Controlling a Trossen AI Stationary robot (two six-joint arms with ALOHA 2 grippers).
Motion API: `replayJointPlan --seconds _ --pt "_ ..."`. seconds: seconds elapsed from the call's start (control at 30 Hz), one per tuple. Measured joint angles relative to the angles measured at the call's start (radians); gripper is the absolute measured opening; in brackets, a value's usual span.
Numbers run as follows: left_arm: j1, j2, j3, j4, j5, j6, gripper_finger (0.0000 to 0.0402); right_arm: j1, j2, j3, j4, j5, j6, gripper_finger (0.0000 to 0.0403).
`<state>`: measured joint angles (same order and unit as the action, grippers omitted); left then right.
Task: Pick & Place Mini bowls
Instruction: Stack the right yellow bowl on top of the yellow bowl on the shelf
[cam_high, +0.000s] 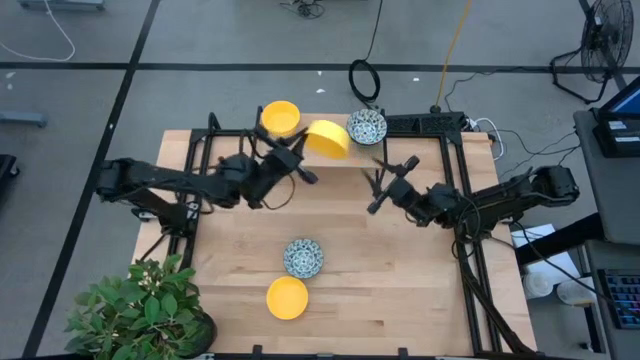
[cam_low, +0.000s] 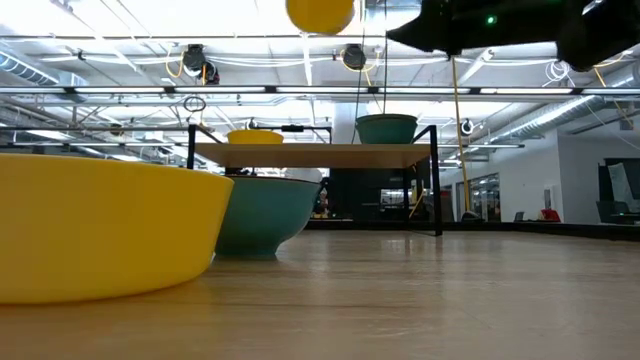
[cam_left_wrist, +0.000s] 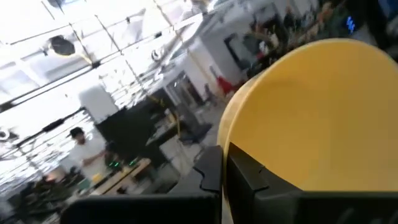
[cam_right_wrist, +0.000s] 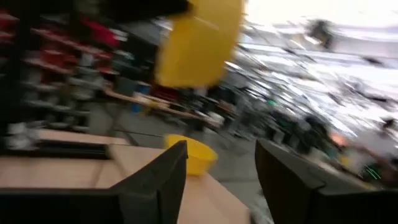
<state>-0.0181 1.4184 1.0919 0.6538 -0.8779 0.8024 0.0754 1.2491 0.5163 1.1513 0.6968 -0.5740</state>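
My left gripper (cam_high: 303, 152) is shut on a plain yellow mini bowl (cam_high: 328, 139), held high over the far middle of the table; the bowl also shows at the top of the low view (cam_low: 320, 14). A second yellow bowl (cam_high: 280, 118) and a patterned bowl (cam_high: 367, 127) stand on a raised shelf (cam_low: 320, 153) at the far edge. Another patterned bowl (cam_high: 303, 257) and a third yellow bowl (cam_high: 287, 298) rest on their bases on the table near the front. My right gripper (cam_high: 383, 180) is open and empty, right of the held bowl. My left gripper holds the yellow bowl by its rim (cam_left_wrist: 229, 144), the wall pinched between the two fingers (cam_left_wrist: 249, 180), one on each side. The fingers come from the table's left. The bowl is tipped on its side and lifted clear of the table and the shelf.
A potted plant (cam_high: 140, 305) stands at the table's near left corner. The shelf's black frame (cam_low: 437, 180) runs along the far edge. Bare wood (cam_high: 400, 280) lies at the table's middle and right.
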Motion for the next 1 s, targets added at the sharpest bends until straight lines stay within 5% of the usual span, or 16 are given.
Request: replayJointPlan --seconds 0.17,0.33,0.47,0.73,1.0 --pt "0.039 -0.144 -0.001 -0.197 -0.038 -0.104 0.0004 0.013 -0.065 0.001 -0.167 -0.077 0.013 0.0181" --pt "0.176 -0.247 0.074 -0.651 0.028 -0.447 0.0003 -0.024 -0.204 0.001 -0.362 -0.195 0.103 0.0164" --pt "0.327 -0.244 0.25 -0.978 0.227 -0.671 0.0003 -0.07 -0.312 0.001 -0.503 -0.303 0.165 0.0151" --pt "0.63 -0.044 0.66 -1.483 0.64 -0.909 0.0003 -0.115 -0.484 0.001 -0.753 -0.335 0.179 0.0137" --pt "0.873 0.135 0.736 -1.662 0.958 -1.039 0.0003 -0.113 -0.538 0.001 -0.862 -0.337 0.217 0.0134"
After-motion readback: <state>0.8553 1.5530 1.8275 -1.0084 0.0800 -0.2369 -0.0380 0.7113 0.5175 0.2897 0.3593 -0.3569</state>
